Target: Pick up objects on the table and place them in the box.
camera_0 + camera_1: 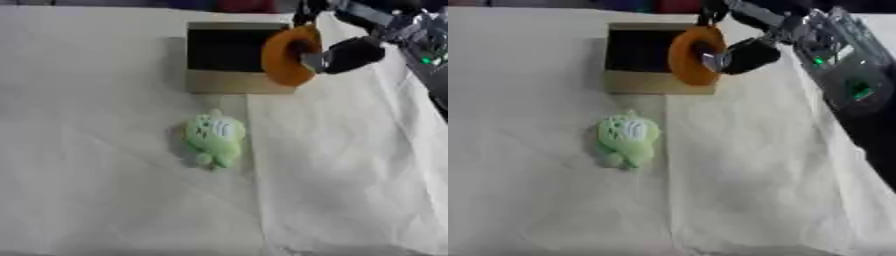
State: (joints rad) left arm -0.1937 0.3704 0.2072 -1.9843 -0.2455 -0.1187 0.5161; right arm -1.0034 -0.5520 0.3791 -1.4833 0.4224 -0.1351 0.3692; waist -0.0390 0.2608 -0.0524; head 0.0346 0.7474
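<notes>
My right hand (350, 54) reaches in from the upper right and carries an orange ring-shaped object (287, 56), held on edge over the right rim of the box (229, 82). The box is tan cardboard with a dark inside and stands at the back middle of the table. A light green plush toy (214, 138) lies on the white cloth in front of the box, apart from the hand. My left hand shows in neither view.
The table is covered with a wrinkled white cloth (105, 190) with a seam running down its middle. The robot's right arm (846, 75) with a green light crosses the upper right corner. Its dark forearm shows at the right edge.
</notes>
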